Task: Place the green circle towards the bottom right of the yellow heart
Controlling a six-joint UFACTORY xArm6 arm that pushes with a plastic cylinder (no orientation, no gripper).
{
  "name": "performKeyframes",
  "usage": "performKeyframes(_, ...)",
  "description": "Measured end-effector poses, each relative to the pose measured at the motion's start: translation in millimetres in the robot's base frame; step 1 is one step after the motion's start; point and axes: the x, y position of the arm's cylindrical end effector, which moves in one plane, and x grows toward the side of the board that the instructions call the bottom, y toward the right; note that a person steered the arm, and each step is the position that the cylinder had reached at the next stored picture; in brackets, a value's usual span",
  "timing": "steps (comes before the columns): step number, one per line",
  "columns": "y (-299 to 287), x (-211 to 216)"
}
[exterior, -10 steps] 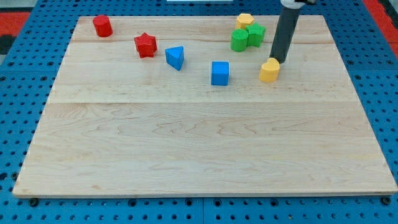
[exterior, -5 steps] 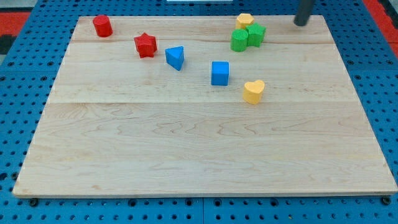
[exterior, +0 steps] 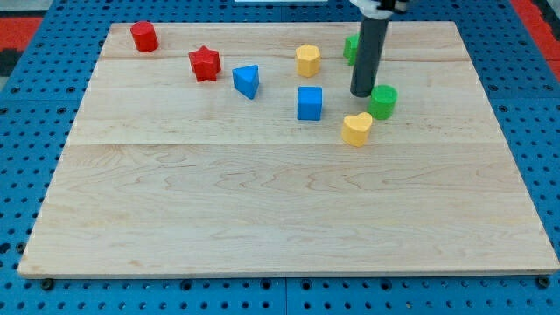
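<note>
Green circle: the green circle [exterior: 382, 101] sits on the far right part of the counter [exterior: 280, 210], just right of and a little beyond the yellow heart [exterior: 356, 129], nearly touching its upper right edge.
Yellow heart: just right of the counter's middle line, nearer than the blue cube [exterior: 309, 102] and to its right.
End effector: my tip [exterior: 361, 93] is down at the green circle's left side, touching it or almost so, just beyond the yellow heart; a bare rod, with nothing that opens and nothing held.
Progress: the circle is beside the heart but on its far right, not its near right. I judge the task partly done; what is left is to bring the circle nearer, round the heart's right side.
Other blocks: a second green block [exterior: 351, 47] half hidden behind the rod; a yellow block [exterior: 307, 60], blue triangle [exterior: 248, 80], red star [exterior: 204, 63] and red cylinder [exterior: 143, 37] further left.
</note>
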Motion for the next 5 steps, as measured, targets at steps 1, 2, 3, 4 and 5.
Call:
performKeyframes(1, -20, -50)
performKeyframes(2, 42, -10)
performKeyframes(3, 32, 49)
performKeyframes(4, 33, 45)
performKeyframes(5, 14, 53)
